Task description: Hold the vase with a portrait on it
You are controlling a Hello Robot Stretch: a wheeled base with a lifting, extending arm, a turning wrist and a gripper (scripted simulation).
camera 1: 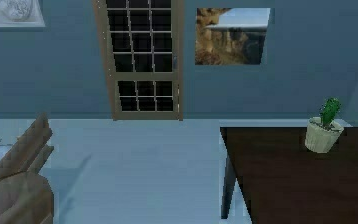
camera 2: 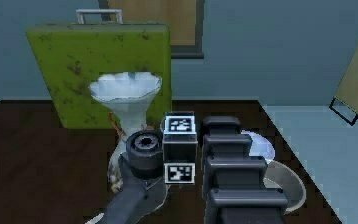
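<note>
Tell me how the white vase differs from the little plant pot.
The vase flares into a wide mouth and narrows below; the plant pot is squat with slightly tapered sides. The pot holds a green plant; nothing rises from the vase. The vase stands before a green suitcase; the pot has bare wall behind it. Both are pale and stand upright on dark tabletop.

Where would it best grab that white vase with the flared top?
Probably the vase is best taken at the narrowing just below its flared rim, which should stop slipping. Come from the near side: a green suitcase stands behind it.
</note>
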